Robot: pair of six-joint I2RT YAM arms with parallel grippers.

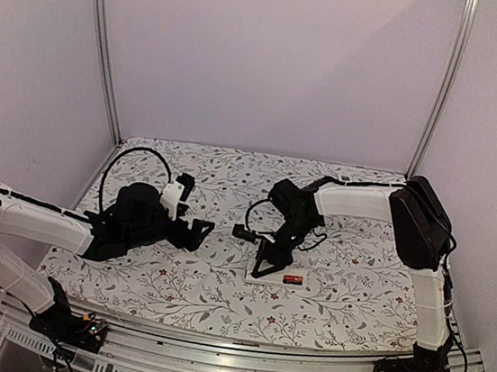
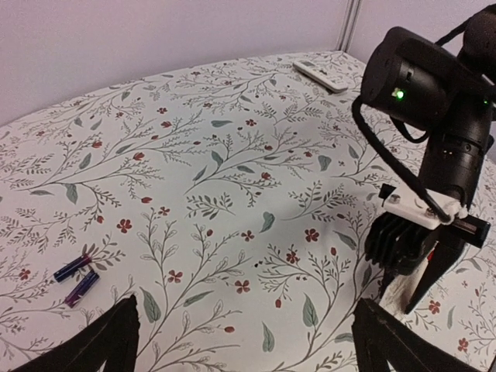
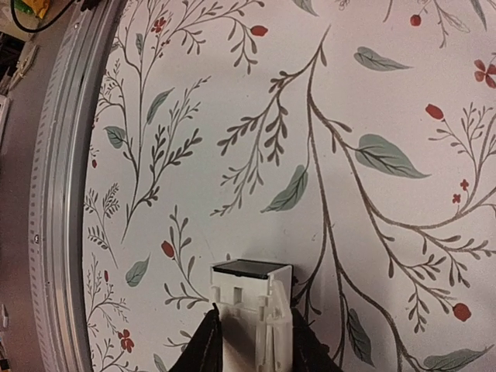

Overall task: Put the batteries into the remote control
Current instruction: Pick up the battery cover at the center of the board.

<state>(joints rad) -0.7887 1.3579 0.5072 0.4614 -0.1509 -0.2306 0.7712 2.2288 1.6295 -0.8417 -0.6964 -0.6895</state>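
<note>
**Right gripper** (image 1: 268, 266), lower centre of the overhead view: its fingers (image 3: 203, 345) press on both long sides of the white remote control (image 3: 252, 306), pinching one end of it down on the floral tablecloth (image 3: 232, 116).

Just right of this claw in the overhead frame lies a red-and-black battery (image 1: 292, 279). Its long axis runs left to right, parallel to the remote, and it rests on or against the remote body. Whether it is seated cannot be told.

**Left gripper** (image 1: 199, 233), centre-left: spread wide, holding nothing, and aimed toward the right claw.

Two more batteries (image 2: 77, 277) sit at the lower left of the left wrist view, beyond the left finger (image 2: 112, 345). They are slim, dark cylinders with a purplish sheen, lying side by side and nearly parallel. The left arm is judged the nearer to these.

A second remote-like white piece (image 2: 320, 75) lies at the upper right of that view, well apart.
</note>
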